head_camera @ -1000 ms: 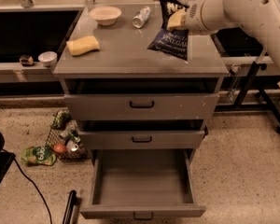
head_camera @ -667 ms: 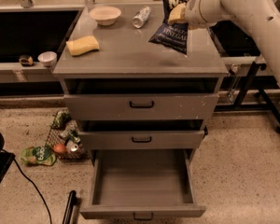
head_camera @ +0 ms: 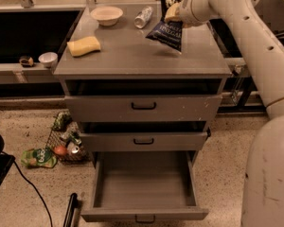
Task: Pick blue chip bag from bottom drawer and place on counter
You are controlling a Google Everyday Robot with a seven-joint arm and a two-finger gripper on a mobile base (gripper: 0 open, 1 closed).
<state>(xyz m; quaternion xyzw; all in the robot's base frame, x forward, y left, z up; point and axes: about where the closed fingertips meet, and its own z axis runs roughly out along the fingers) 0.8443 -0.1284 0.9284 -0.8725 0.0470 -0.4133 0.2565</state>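
The blue chip bag (head_camera: 167, 23) is dark navy with white lettering. It hangs tilted above the right rear part of the counter (head_camera: 132, 56), with its lower edge close over the surface. My gripper (head_camera: 172, 12) is shut on the bag's upper part, and the white arm reaches in from the right. The bottom drawer (head_camera: 143, 183) stands pulled out at the foot of the cabinet, and its inside looks bare.
On the counter lie a yellow sponge (head_camera: 83, 46), a white bowl (head_camera: 106, 15) and a silver can (head_camera: 143, 17) on its side. The two upper drawers are slightly ajar. A wire basket (head_camera: 66, 138) and a green pouch (head_camera: 38, 157) are on the floor at left.
The arm has moved left and toward the back of the counter, carrying the bag with it. The bag now hangs at about the same height but more upright.
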